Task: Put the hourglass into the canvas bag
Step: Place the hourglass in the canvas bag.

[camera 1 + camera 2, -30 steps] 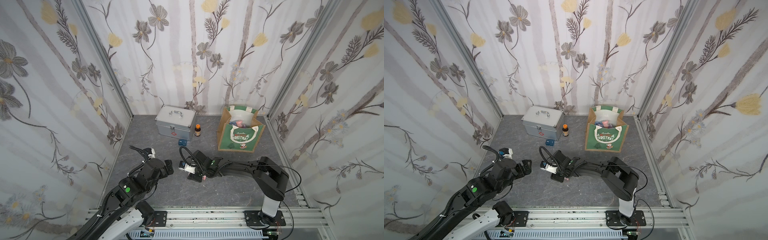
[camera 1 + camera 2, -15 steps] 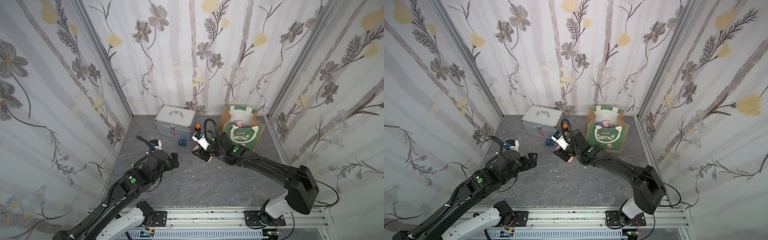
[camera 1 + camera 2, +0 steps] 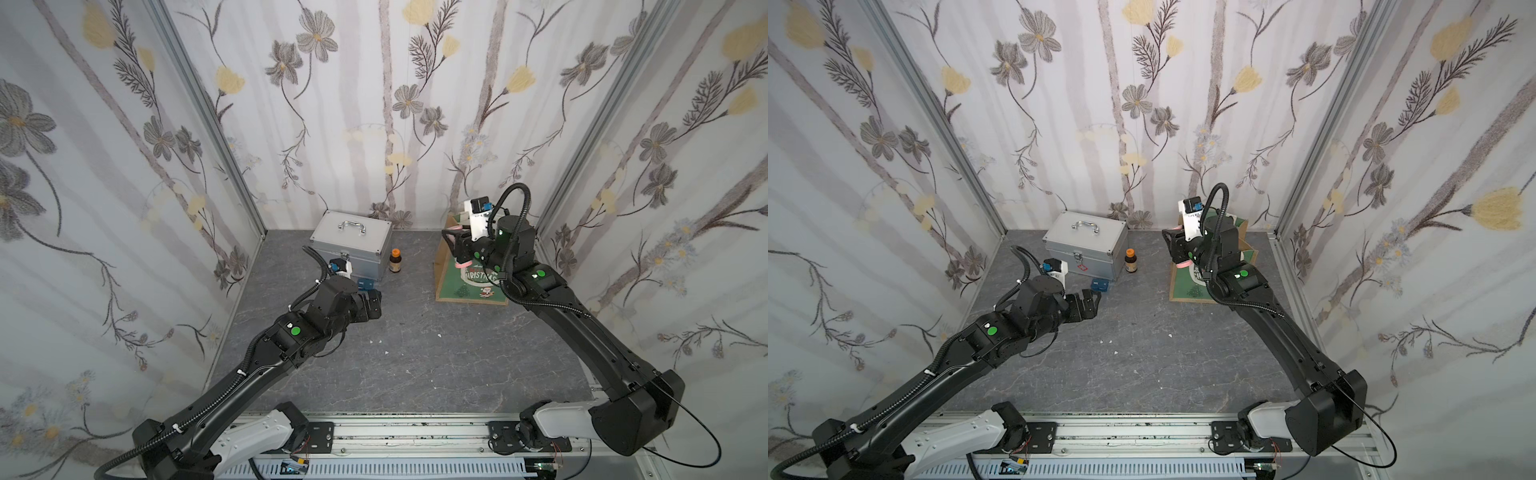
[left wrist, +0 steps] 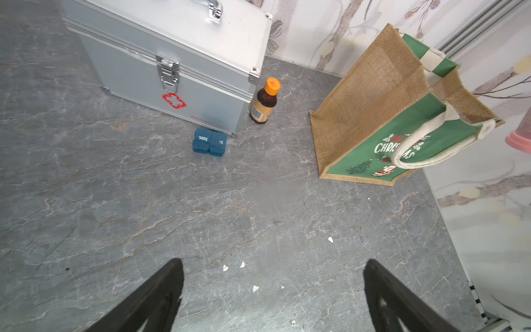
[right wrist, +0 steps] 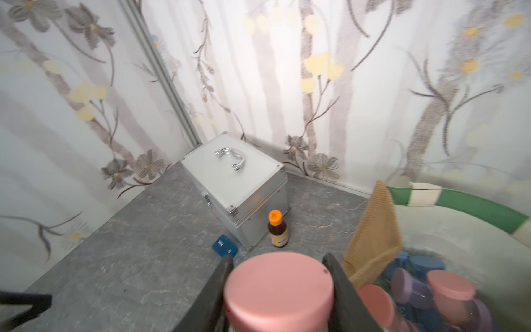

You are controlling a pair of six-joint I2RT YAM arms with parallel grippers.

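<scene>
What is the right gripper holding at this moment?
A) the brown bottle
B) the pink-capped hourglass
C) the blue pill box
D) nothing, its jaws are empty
B: in the right wrist view the right gripper is closed on the pink-capped hourglass, while the brown bottle and the blue pill box stand on the table.
</scene>
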